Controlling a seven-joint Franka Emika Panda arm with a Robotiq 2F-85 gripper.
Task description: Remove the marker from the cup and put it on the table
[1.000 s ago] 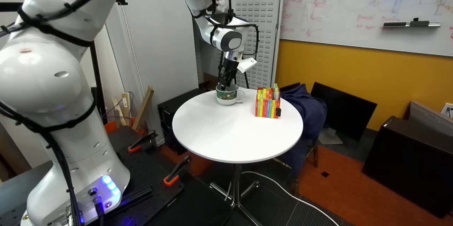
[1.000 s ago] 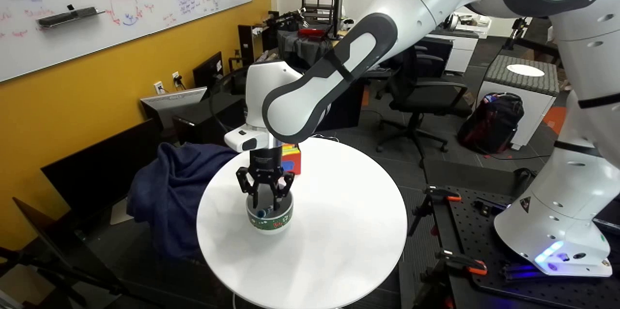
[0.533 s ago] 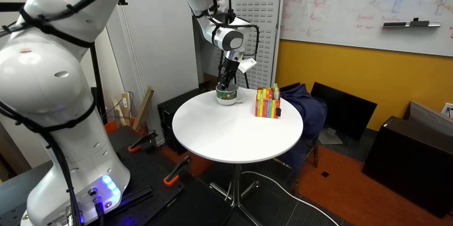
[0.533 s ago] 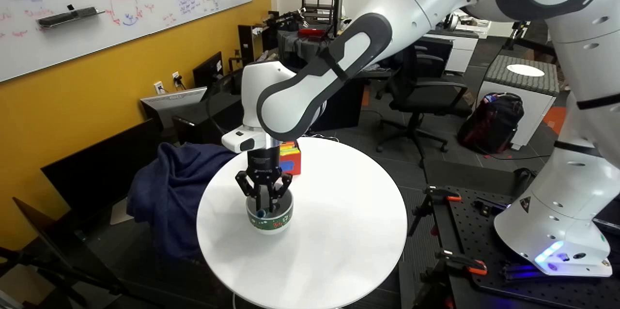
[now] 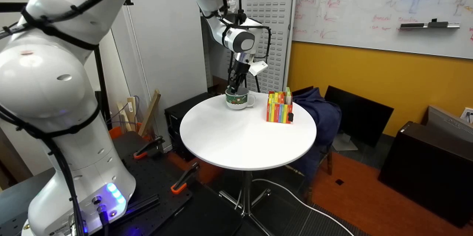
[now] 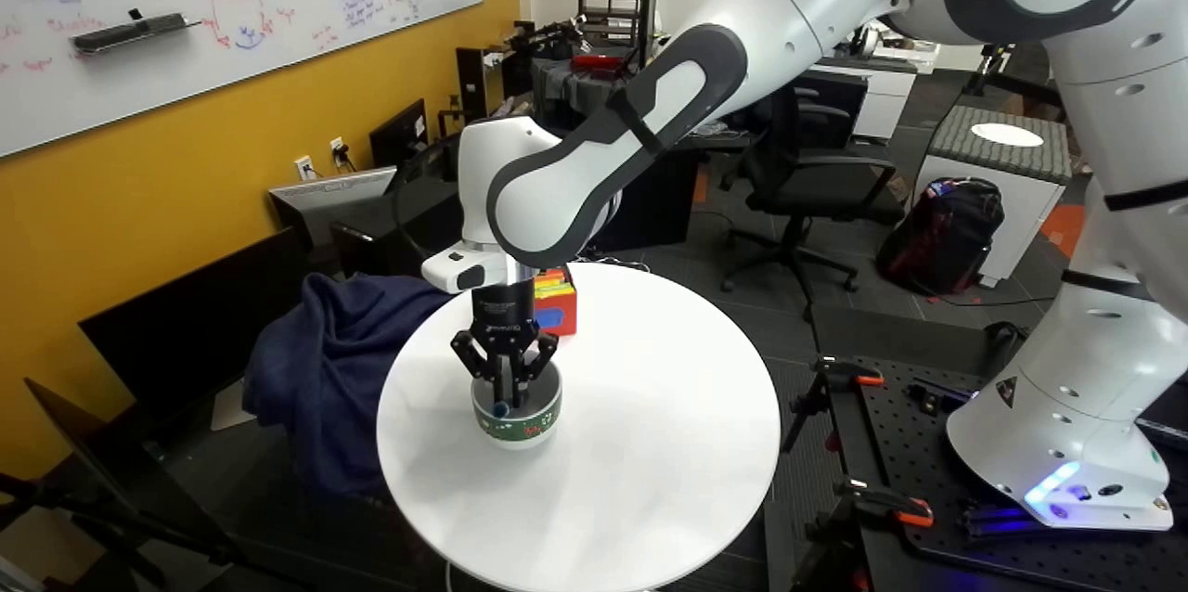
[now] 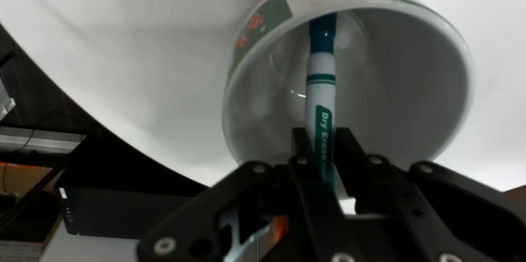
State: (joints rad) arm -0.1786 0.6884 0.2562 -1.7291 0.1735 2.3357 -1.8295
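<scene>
The cup [image 5: 237,102] stands upright on the round white table [image 5: 244,140]; its green band and white base also show in an exterior view [image 6: 520,430]. In the wrist view the marker [image 7: 320,65] is white with a blue-green cap and green "Dry Erase" label, leaning inside the cup [image 7: 415,77]. Its cap points toward the handle side. My gripper [image 7: 321,139] has a finger on each side of the marker's body, closed against it. In an exterior view my gripper [image 6: 510,390] reaches down into the cup, and the marker's blue end [image 6: 500,409] shows beside a fingertip.
A red, orange and yellow striped block [image 5: 279,107] stands on the table near the cup; it is partly behind the gripper in an exterior view [image 6: 557,312]. A dark blue cloth [image 6: 334,369] hangs beside the table edge. A whiteboard [image 5: 369,6] is on the wall behind.
The gripper's fingers have come together inside the cup, around the marker. The arm has shifted slightly. The cup has not moved.
</scene>
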